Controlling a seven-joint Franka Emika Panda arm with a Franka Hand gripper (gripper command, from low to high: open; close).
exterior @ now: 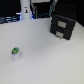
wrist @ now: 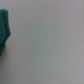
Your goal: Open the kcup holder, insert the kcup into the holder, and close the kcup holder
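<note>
While hand state unclear, kcup [exterior: 15, 52] on table [exterior: 45, 55], well apart from kcup holder [exterior: 63, 23].

A white robot base column with small blue lights shows blurrily in the exterior view

Lab-like robot workspace, plain white table [exterior: 40, 62], dark equipment clutter [exterior: 10, 19] behind, white kcup [exterior: 25, 12]

A small white pod with green top [exterior: 15, 52] stands at eight o'clock on the white table [exterior: 45, 60]; the black boxy drawer unit [exterior: 63, 22] sits at two o'clock.
</note>
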